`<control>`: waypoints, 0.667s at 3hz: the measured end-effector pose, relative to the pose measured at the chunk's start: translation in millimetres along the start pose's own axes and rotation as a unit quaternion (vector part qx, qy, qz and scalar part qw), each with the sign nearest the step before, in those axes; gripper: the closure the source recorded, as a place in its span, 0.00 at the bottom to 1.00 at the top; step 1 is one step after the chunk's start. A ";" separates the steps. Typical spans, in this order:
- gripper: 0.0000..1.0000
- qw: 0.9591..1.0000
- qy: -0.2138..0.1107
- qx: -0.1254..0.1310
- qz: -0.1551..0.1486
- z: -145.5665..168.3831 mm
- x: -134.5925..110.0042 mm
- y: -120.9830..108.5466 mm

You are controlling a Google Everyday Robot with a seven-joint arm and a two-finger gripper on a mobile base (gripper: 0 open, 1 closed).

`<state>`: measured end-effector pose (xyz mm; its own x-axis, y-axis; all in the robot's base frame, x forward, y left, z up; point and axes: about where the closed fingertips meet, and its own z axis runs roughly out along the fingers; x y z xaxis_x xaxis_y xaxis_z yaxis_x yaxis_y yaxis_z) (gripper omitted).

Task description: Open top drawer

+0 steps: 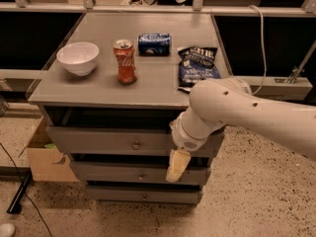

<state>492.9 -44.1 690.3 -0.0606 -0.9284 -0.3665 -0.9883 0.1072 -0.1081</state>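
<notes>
Speckled stone floor (247, 201) lies nearest, under a grey wooden chest (158, 85). At its near right side hangs the pale gripper (177, 165); it is open and grasping nothing. Just left and slightly higher, the wide grey top drawer (94, 140) shows its round metal knob (136, 144), apart from the gripper; farther back stands a red soda can (125, 62)

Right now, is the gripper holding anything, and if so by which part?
Nothing is held, as far as shows. The gripper hangs before the drawer fronts, right of the knob of the top drawer, apart from it.
</notes>
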 end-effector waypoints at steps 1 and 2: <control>0.00 1.000 0.008 0.007 0.003 8.4 2.3 -15.0; 0.00 1.000 0.015 0.005 0.011 18.5 10.6 -22.8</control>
<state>517.4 -49.8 671.8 -0.0871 -0.9358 -0.3415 -0.9853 0.1314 -0.1087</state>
